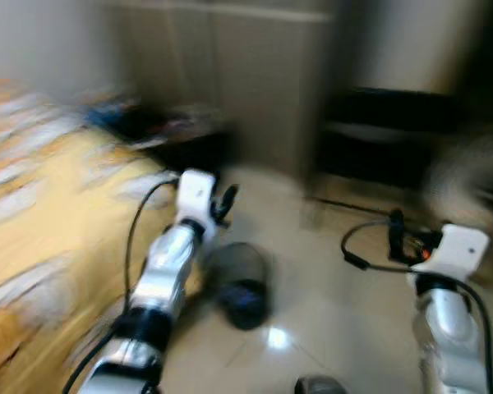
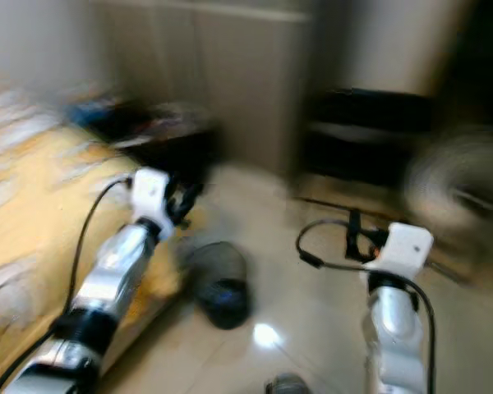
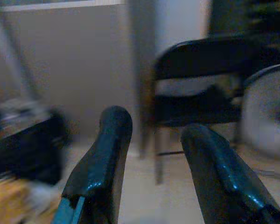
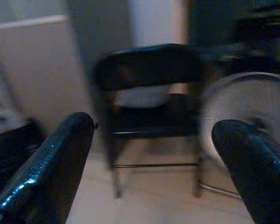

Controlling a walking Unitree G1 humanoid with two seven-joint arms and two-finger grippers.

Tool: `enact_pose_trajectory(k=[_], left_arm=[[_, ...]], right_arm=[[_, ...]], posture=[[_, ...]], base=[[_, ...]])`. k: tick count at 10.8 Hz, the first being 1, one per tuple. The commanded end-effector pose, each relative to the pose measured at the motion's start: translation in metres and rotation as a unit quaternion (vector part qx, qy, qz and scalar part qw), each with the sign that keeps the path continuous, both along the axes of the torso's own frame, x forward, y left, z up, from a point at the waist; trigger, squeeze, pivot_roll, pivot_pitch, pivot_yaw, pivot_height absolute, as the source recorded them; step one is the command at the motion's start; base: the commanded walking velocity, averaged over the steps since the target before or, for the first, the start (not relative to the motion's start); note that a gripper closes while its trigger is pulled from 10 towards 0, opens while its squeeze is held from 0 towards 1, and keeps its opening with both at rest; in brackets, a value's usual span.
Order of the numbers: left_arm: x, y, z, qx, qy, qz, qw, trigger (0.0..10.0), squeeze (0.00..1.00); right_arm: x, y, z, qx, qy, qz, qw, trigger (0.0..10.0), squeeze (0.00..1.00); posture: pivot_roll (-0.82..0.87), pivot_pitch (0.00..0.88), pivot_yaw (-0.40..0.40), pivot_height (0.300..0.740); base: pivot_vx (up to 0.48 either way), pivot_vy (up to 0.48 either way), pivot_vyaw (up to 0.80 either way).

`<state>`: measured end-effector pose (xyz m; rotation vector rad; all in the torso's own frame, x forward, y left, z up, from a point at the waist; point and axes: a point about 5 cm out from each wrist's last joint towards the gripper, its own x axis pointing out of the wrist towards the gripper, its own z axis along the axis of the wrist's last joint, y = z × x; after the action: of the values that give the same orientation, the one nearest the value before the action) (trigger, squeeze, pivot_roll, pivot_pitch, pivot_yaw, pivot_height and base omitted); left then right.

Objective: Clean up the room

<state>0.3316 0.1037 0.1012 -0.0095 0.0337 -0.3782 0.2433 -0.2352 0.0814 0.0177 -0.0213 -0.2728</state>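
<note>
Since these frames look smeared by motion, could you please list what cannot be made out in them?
- Clutter on the dark low stand, left eye view: blurred beyond naming.
- Dark round object on the floor, left eye view: its kind is unclear through blur.
- Grey thing in the same view: cut off by the bottom edge.
- Fan beside the black chair, right wrist view: partly behind a finger.

The head views are blurring heavily. A glossy beige tiled floor is catching 1 bright spot of light. A bed with a yellow patterned cover is filling the left side. Behind it, a tall pale cabinet is standing against the wall, with a low dark piece of furniture sitting beside the bed. Further right, a black folding chair is standing on the floor, and a round pale fan is sitting just beside it.
</note>
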Motion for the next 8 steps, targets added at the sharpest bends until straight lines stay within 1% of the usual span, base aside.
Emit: enact_pose_trajectory(k=[1,2,3,4,5,6,7,8], left_arm=[[-0.001,0.008,-0.006,0.002,0.018,0.008,1.000,10.0,0.00],[-0.002,0.005,-0.009,-0.018,0.027,-0.006,0.999,10.0,0.00],[-0.001,0.009,-0.016,-0.051,0.056,0.008,0.997,10.0,0.00],[-0.001,0.008,-0.023,-0.080,0.084,0.019,0.993,10.0,0.00],[-0.001,0.002,-0.029,-0.111,0.103,0.020,0.988,10.0,0.00],[-0.003,0.002,-0.035,-0.122,0.116,0.027,0.985,10.0,0.00],[-0.008,0.002,-0.038,-0.104,0.100,0.024,0.989,10.0,0.00],[-0.013,0.002,-0.041,-0.110,0.096,0.029,0.989,10.0,0.00]], right_arm=[[0.004,0.004,0.000,-0.001,-0.004,0.005,1.000,10.0,0.00],[0.004,0.008,-0.004,0.005,0.003,0.019,1.000,10.0,0.00],[0.003,0.012,-0.006,-0.002,0.003,0.024,1.000,10.0,0.00],[0.001,0.018,-0.005,-0.012,0.002,0.043,0.999,10.0,0.00],[-0.002,0.019,-0.007,-0.020,0.010,0.051,0.998,10.0,0.00],[-0.005,0.016,-0.007,-0.027,0.018,0.059,0.998,10.0,0.00],[-0.008,0.010,-0.005,-0.043,0.030,0.075,0.996,10.0,0.00],[-0.007,0.004,-0.003,-0.051,0.038,0.087,0.994,10.0,0.00]], posture=[[-0.25,0.000,0.140,0.740],[-0.26,0.000,0.143,0.740],[-0.27,0.000,0.148,0.740],[-0.30,0.000,0.153,0.740],[-0.31,0.000,0.143,0.740],[-0.33,0.000,0.115,0.740],[-0.33,0.000,0.058,0.740],[-0.32,0.000,0.031,0.740]], base=[[0.000,0.000,-0.74],[0.000,0.000,-0.74],[0.326,0.000,0.00],[0.480,0.000,0.00],[0.480,0.000,0.00],[0.480,0.000,0.00],[0.480,0.000,0.00],[0.480,0.000,0.00]])
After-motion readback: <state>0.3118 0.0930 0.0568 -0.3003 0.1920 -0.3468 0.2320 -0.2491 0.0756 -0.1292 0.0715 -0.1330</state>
